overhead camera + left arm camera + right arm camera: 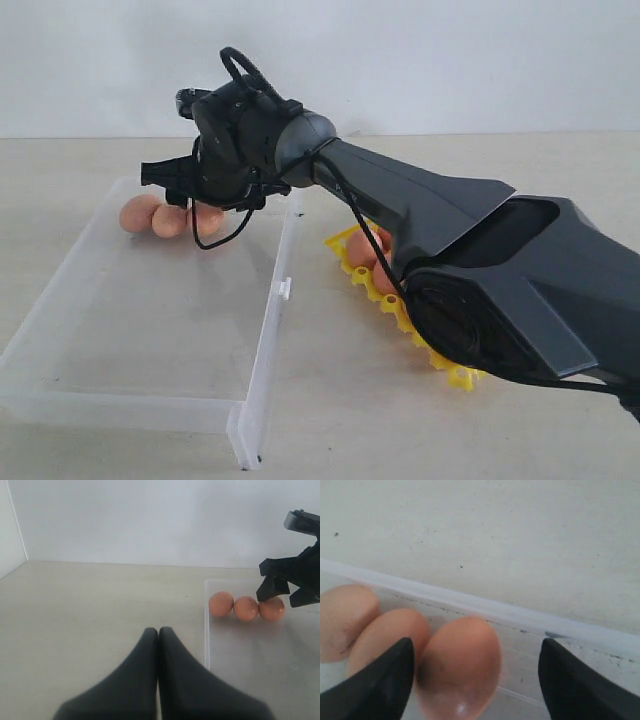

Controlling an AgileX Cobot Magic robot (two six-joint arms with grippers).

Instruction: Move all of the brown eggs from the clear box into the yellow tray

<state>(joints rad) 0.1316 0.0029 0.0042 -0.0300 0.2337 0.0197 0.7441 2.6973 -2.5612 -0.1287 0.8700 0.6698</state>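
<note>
Right gripper spread wide and empty, straddling the end brown egg of three huddled at the far wall of the clear box, lined up to pinch it for the yellow tray; left gripper closed, idle

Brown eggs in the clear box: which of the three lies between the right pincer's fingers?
The end egg of the row, nearest the yellow tray; the other two eggs lie outside the open right pincer.
</note>
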